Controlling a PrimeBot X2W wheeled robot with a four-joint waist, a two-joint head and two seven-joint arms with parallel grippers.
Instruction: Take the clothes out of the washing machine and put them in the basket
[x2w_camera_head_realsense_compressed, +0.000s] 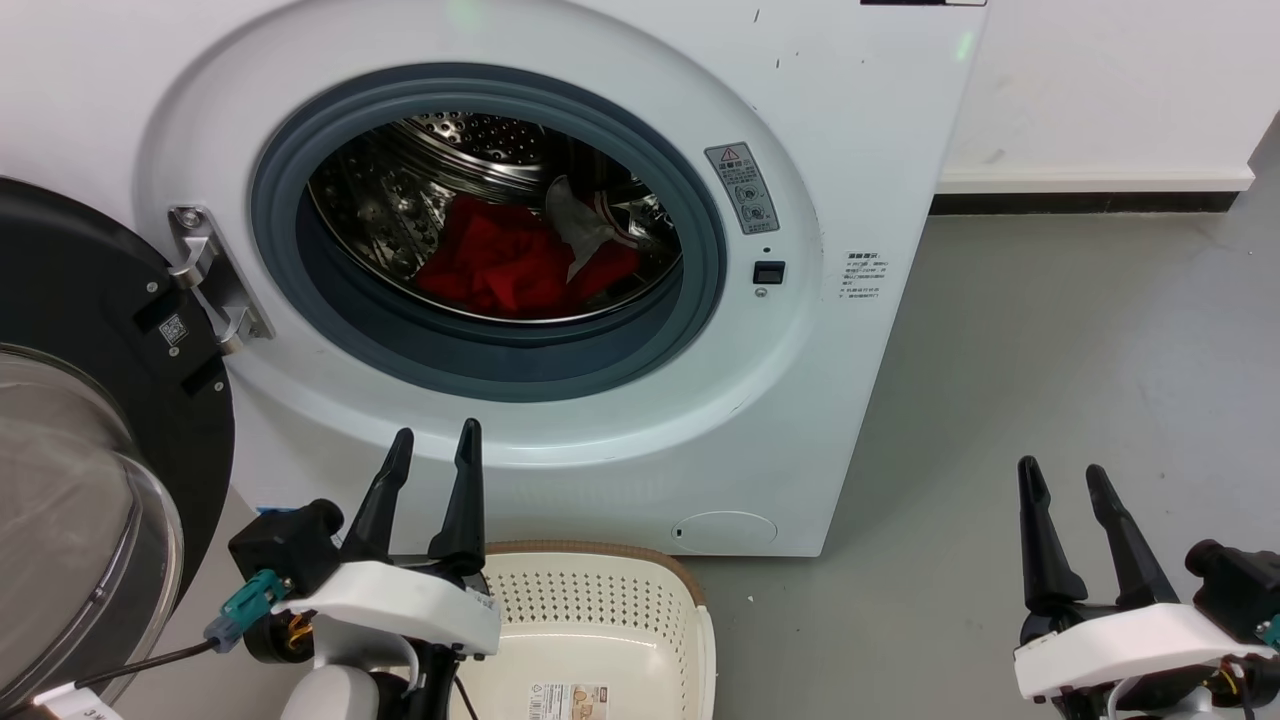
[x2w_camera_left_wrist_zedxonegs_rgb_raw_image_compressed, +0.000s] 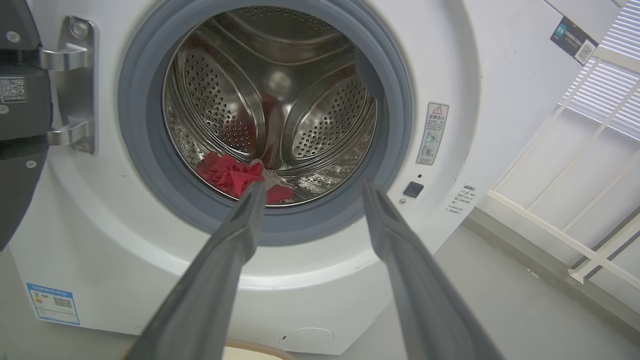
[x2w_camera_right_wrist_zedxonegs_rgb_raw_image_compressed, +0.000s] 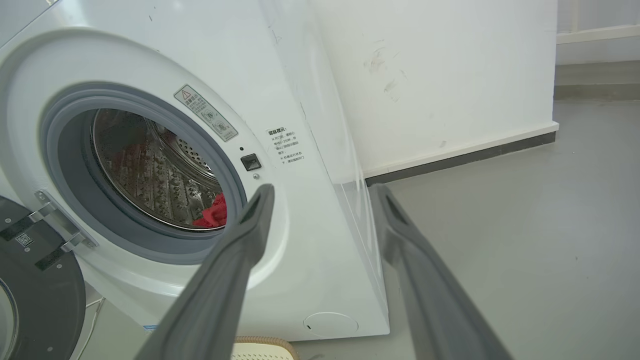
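The clothes (x2w_camera_head_realsense_compressed: 500, 262) lie inside the washing machine (x2w_camera_head_realsense_compressed: 860, 140), a red heap with a pale grey-white piece on top, just above the centre of the head view. Nearest, at the bottom centre, stands the cream basket (x2w_camera_head_realsense_compressed: 600, 600), with a paper label on its bottom. Just left of it the left gripper (x2w_camera_head_realsense_compressed: 435, 432) has its jaws spread and grasps nothing. At the lower right the right gripper (x2w_camera_head_realsense_compressed: 1062, 470) is likewise released, over the grey floor (x2w_camera_head_realsense_compressed: 1050, 350). Beyond, the black-rimmed door (x2w_camera_head_realsense_compressed: 80, 300) hangs swung wide at the left edge. The grey gasket (x2w_camera_head_realsense_compressed: 480, 370) rings the perforated steel drum (x2w_camera_head_realsense_compressed: 470, 130), where the garments rest on the drum's lower wall.
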